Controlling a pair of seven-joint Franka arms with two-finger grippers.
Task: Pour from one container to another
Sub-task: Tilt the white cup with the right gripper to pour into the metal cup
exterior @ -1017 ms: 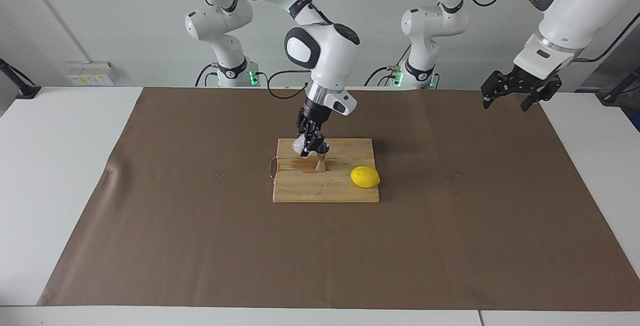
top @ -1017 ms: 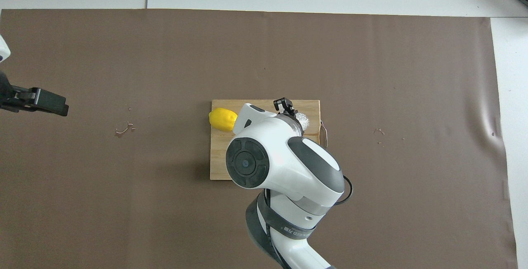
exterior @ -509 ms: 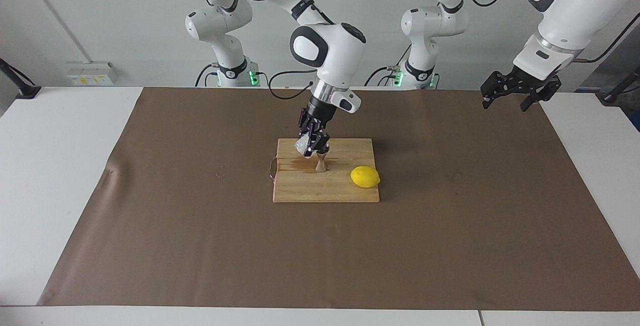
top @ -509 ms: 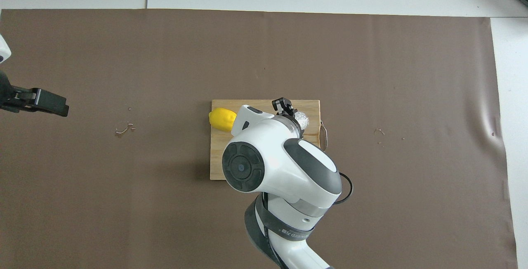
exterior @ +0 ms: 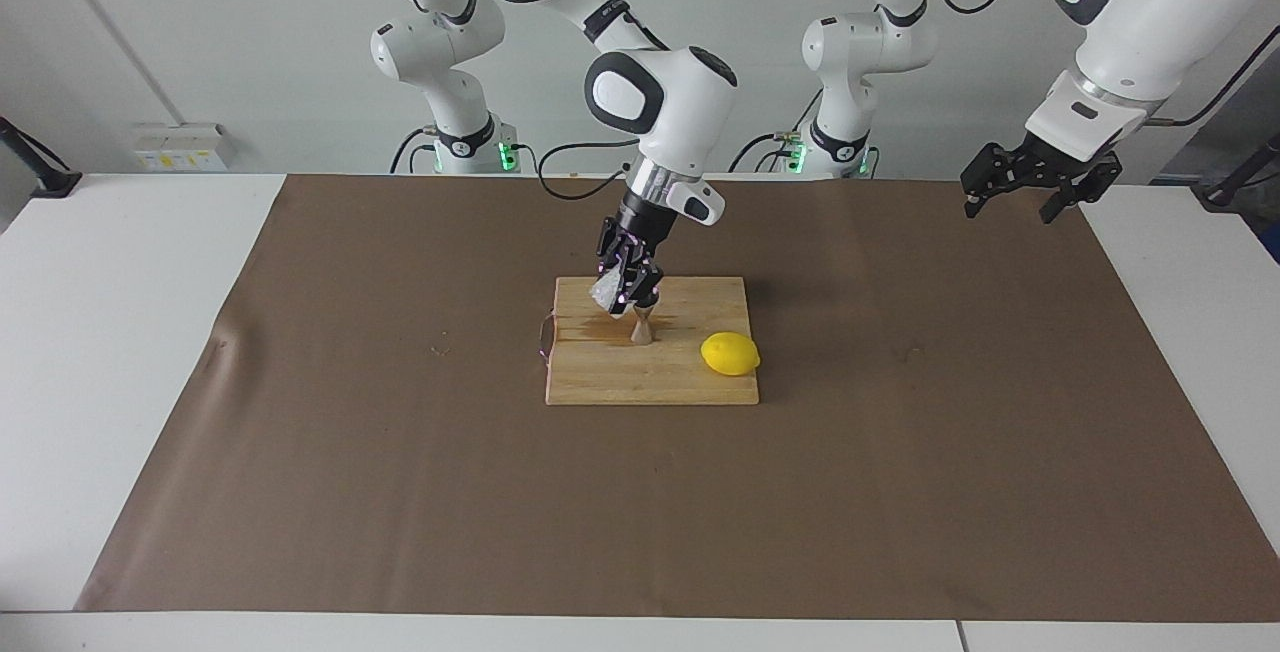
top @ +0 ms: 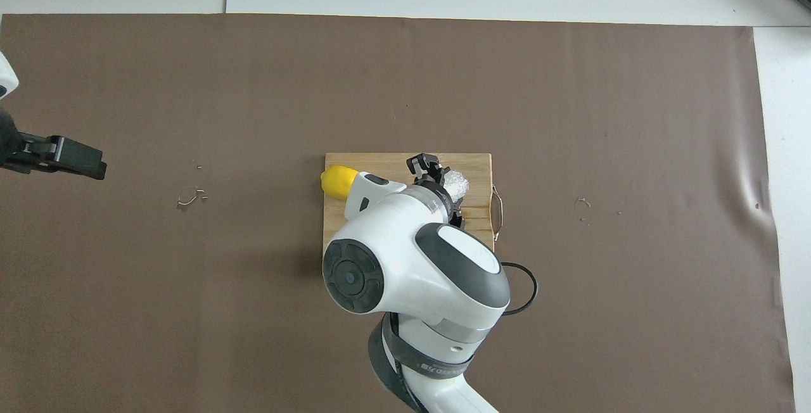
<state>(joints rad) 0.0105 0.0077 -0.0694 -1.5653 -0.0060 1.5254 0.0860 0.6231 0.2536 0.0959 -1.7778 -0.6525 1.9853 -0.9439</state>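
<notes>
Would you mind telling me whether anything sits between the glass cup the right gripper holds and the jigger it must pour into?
Nothing visible does. The right gripper holds the glass cup tilted just above the jigger on the wooden board; the lemon lies aside, toward the left arm's end.

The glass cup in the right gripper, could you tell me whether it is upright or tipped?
Tipped: the glass cup leans in the right gripper above the jigger.

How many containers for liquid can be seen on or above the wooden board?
2. The glass cup is held in the right gripper above the board; the metal jigger stands on it, beside the lemon.
</notes>
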